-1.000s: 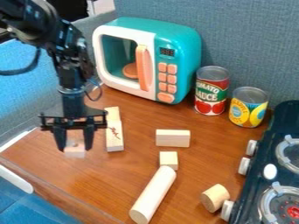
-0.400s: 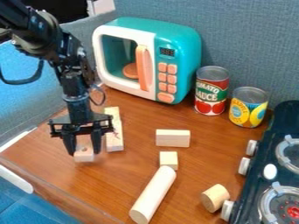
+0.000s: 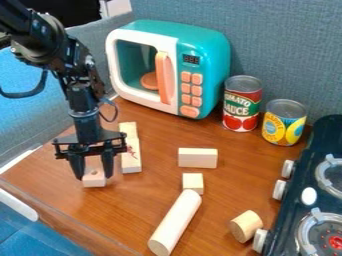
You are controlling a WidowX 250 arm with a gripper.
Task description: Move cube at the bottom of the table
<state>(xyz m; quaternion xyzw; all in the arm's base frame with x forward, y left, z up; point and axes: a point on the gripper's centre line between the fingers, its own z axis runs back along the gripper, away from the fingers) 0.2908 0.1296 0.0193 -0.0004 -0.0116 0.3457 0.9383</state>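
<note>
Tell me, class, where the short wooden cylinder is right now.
In the camera view, the short cylinder is at the lower right, beside the lowest knob of the stove and right of the long cylinder.

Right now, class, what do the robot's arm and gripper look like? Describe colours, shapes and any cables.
The arm is black and jointed, with chunky sections and pale glints. A thick dark cable loops out beside it, and a thinner wire curves near the wrist. The gripper is black too, with a wide crosspiece and two straight fingers.
</note>
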